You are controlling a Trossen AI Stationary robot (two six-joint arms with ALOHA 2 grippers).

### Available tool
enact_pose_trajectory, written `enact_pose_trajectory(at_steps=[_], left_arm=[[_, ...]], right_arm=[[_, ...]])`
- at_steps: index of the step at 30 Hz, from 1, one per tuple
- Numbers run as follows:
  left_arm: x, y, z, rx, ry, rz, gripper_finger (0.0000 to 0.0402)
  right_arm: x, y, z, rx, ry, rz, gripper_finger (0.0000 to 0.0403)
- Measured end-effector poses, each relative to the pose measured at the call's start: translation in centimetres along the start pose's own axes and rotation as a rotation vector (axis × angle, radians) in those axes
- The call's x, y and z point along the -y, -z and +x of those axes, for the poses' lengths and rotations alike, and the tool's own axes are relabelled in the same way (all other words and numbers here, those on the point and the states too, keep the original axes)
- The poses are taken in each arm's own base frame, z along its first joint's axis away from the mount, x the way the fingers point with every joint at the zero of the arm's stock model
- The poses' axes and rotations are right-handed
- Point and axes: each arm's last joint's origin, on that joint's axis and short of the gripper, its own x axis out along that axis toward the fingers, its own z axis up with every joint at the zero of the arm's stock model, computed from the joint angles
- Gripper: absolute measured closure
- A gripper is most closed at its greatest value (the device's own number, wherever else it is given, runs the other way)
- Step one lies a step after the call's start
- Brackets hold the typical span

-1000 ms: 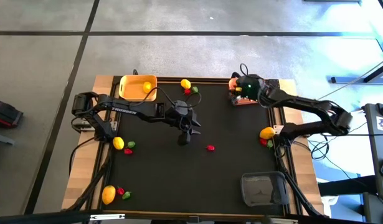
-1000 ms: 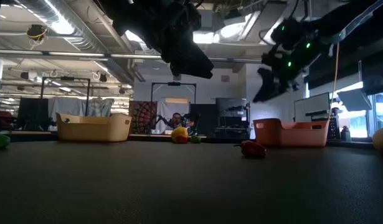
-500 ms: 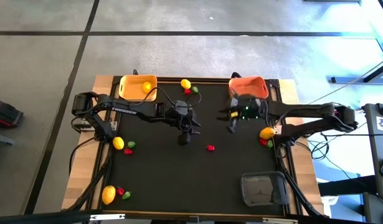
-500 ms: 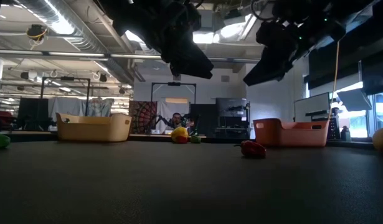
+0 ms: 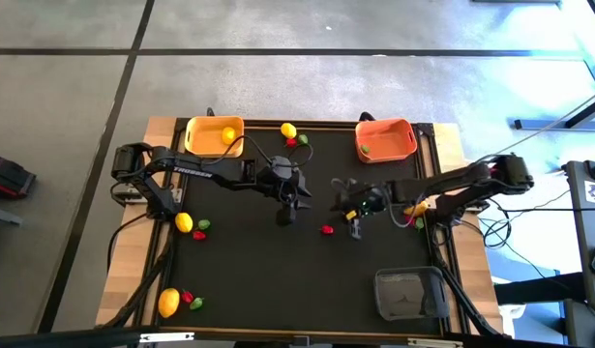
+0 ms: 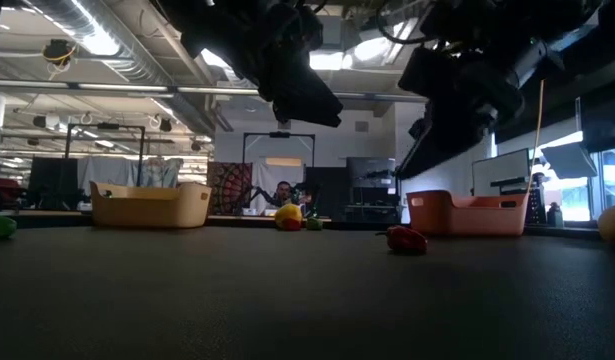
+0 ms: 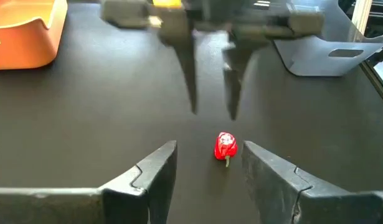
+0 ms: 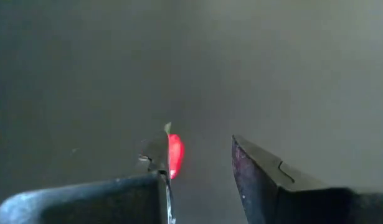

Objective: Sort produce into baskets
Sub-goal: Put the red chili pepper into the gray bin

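Note:
A small red piece of produce [image 7: 225, 146] lies on the black table [image 5: 249, 261] near its middle. My left gripper [image 7: 210, 149] hovers open above the table just left of it, nothing between its fingers. My right gripper [image 7: 213, 113] hangs open on the piece's other side, fingers slanting down, also empty. In the right wrist view the red piece [image 8: 175, 155] sits half behind one finger. The orange-red basket [image 5: 385, 138] at the far right holds a green piece [image 5: 366, 150]. The yellow-orange basket [image 5: 215, 135] at the far left holds a lemon.
The dark grey basket [image 5: 408, 293] stands at the near right corner. Lemons with small red and green pieces lie at the far middle [image 5: 288, 130], the left edge [image 5: 184, 222], the near left corner [image 5: 168, 303] and the right edge [image 5: 414, 206].
My right gripper has swung from above the orange-red basket toward the table's middle and near side, sinking and turning as it went. It now hangs close to the red piece, facing my left gripper.

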Motion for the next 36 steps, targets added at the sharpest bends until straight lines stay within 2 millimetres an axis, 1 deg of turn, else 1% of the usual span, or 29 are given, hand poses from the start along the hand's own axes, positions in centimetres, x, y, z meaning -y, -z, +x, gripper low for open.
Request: enact_pose_trajectory(at_steps=[5,11,16,22,25,32,36], left_arm=[[0.0,0.0,0.0,-0.001,0.0,-0.001,0.0227],[0.0,0.0,0.0,-0.002,0.0,-0.005,0.0227],[0.0,0.0,0.0,-0.003,0.0,-0.006,0.0227],[0.0,0.0,0.0,-0.003,0.0,-0.006,0.0227],[0.0,0.0,0.0,-0.003,0.0,-0.007,0.0227],[0.0,0.0,0.0,-0.003,0.0,-0.008,0.0227],[0.0,0.0,0.0,-0.003,0.0,-0.008,0.0227]], right_arm=[[-1.3,0.7,2.0,-0.029,-0.034,-0.038,0.0297],[-1.4,1.9,3.7,-0.098,-0.024,-0.047,0.0297],[-1.4,2.5,4.5,-0.132,-0.021,-0.05,0.0297],[-1.4,2.4,4.7,-0.123,-0.023,-0.065,0.0301],[-1.3,2.4,4.7,-0.122,-0.022,-0.081,0.0319],[-1.3,2.4,4.7,-0.12,-0.023,-0.094,0.0382],[-1.3,2.4,4.7,-0.12,-0.023,-0.095,0.04]])
